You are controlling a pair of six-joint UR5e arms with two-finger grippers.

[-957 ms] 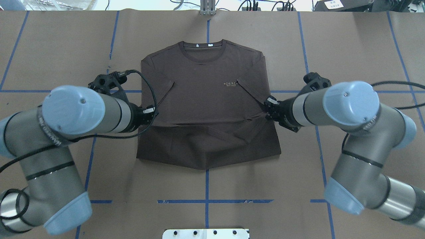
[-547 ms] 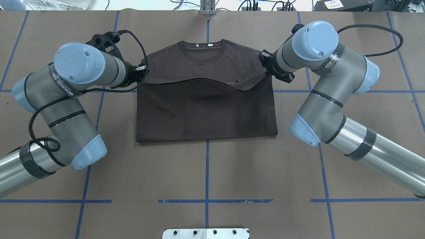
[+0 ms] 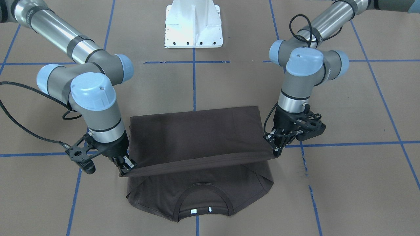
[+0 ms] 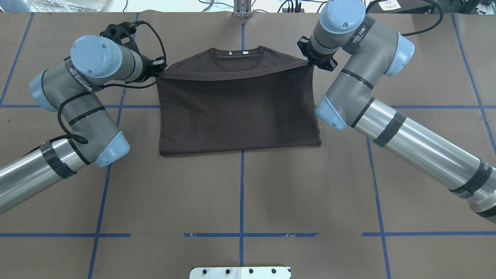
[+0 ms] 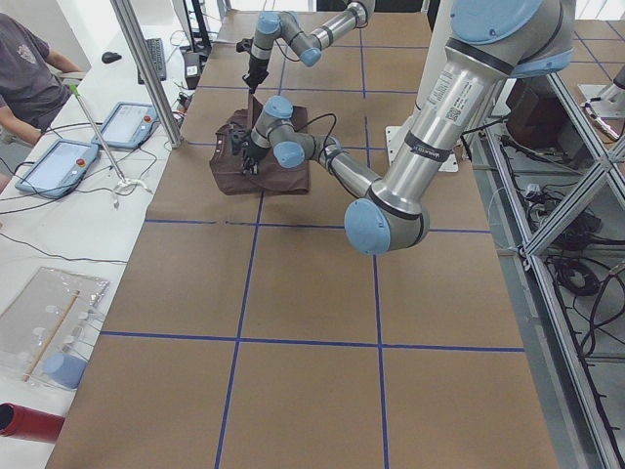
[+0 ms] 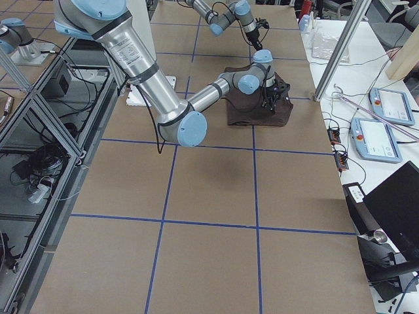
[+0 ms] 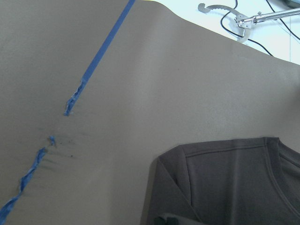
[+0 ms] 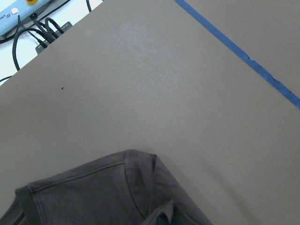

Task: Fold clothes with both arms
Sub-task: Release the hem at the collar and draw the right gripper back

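Note:
The dark brown-grey T-shirt (image 4: 238,112) lies on the brown table, its lower half doubled up over the chest. The collar (image 4: 236,58) with its white labels (image 3: 193,211) shows at the far edge, and the chest logo is covered. My left gripper (image 4: 161,71) is shut on the hem's left corner, at the shirt's left shoulder; in the front-facing view it (image 3: 277,149) holds the edge a little above the shirt. My right gripper (image 4: 308,62) is shut on the hem's right corner at the right shoulder, also in the front-facing view (image 3: 126,168). The wrist views show the shoulders (image 7: 225,178) (image 8: 93,192).
The white pedestal base (image 3: 193,26) stands at the robot's side of the table. Blue tape lines (image 4: 241,193) cross the brown paper. Tablets (image 5: 59,166) (image 6: 386,104) and a seated person (image 5: 24,68) are on a side table beyond the far edge.
Both grippers have carried the hem away from the robot, from mid-shirt to the shoulders. The folded layer now covers the chest logo, and the near fold edge has moved further from the robot.

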